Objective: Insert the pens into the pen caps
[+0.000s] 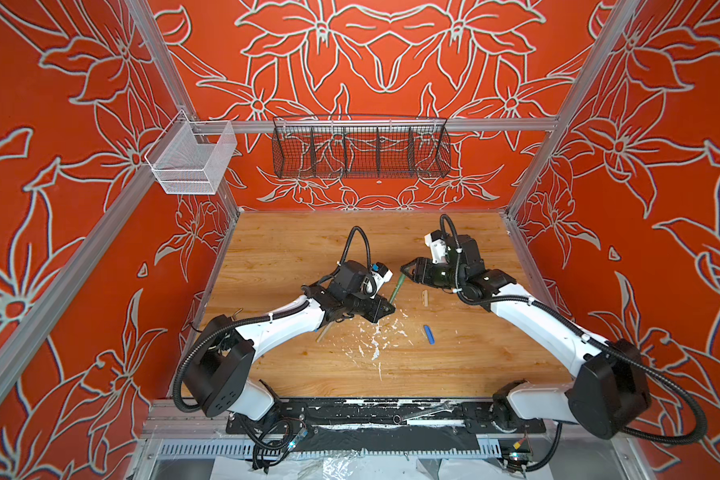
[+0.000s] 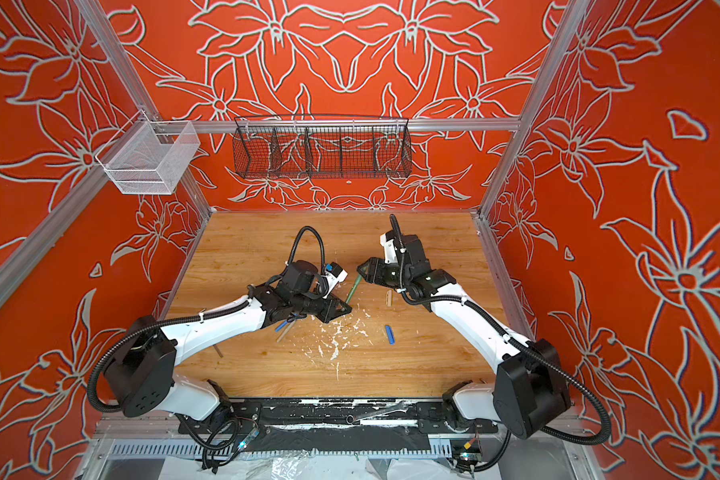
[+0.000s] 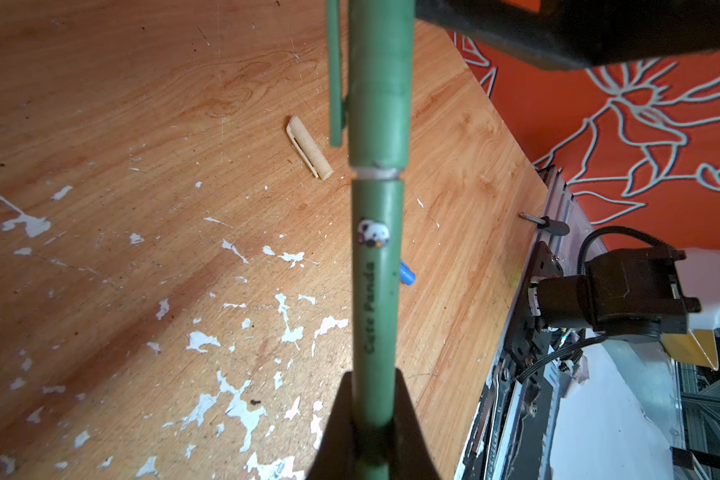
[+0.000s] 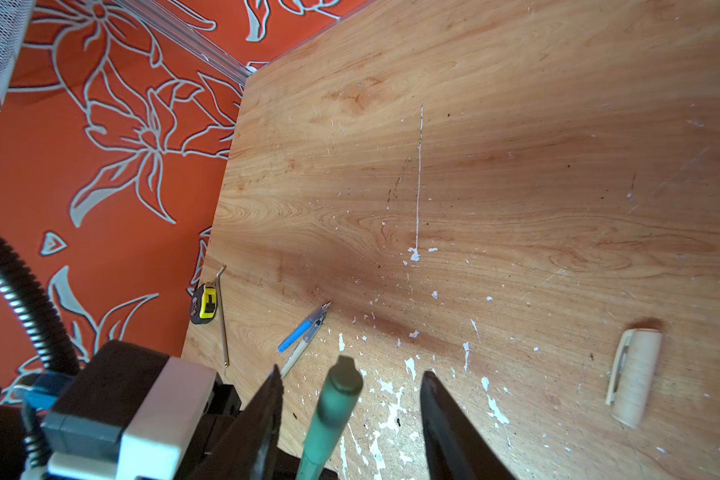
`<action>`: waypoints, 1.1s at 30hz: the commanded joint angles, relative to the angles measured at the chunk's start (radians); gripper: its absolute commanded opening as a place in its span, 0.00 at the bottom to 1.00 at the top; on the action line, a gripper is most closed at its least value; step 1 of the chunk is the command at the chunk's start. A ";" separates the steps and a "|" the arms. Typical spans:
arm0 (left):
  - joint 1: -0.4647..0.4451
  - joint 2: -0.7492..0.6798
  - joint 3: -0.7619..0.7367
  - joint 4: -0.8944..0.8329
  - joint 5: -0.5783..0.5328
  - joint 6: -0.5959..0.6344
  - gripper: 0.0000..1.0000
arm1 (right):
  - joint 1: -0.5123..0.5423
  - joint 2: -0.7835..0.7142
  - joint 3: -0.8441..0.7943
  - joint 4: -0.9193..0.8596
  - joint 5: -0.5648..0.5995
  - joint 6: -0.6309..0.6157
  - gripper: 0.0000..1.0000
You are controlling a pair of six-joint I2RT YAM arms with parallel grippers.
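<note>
Left wrist view: green pen (image 3: 378, 291) is clamped by left gripper (image 3: 374, 380); green cap (image 3: 380, 104), flanked by spread right gripper (image 4: 352, 373), could be levered askew by off-centre squeezing.

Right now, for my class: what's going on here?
The left gripper is shut on the green pen, held above the table. The green cap is already on it, and the right gripper is open, its fingers either side of the cap. The blue pen, beige pen, blue cap and beige cap lie loose on the table.
</note>
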 commanded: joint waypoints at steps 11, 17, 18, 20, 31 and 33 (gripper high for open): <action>-0.021 -0.025 0.002 -0.027 -0.011 0.028 0.00 | 0.014 0.046 0.052 0.045 -0.045 0.001 0.27; -0.021 -0.028 0.026 -0.038 -0.067 0.013 0.00 | 0.018 0.038 0.040 0.045 -0.041 0.003 0.00; -0.021 -0.023 0.038 -0.044 -0.084 0.007 0.00 | 0.020 0.040 0.037 0.047 -0.040 0.006 0.00; -0.020 -0.010 0.067 -0.050 -0.112 -0.007 0.00 | 0.026 0.039 0.028 0.048 -0.038 0.010 0.00; 0.020 0.022 0.203 -0.025 -0.177 0.023 0.00 | 0.054 0.024 -0.021 0.001 0.036 -0.006 0.00; 0.047 0.035 0.237 -0.015 -0.137 0.026 0.00 | 0.066 0.027 -0.030 0.006 0.041 0.002 0.00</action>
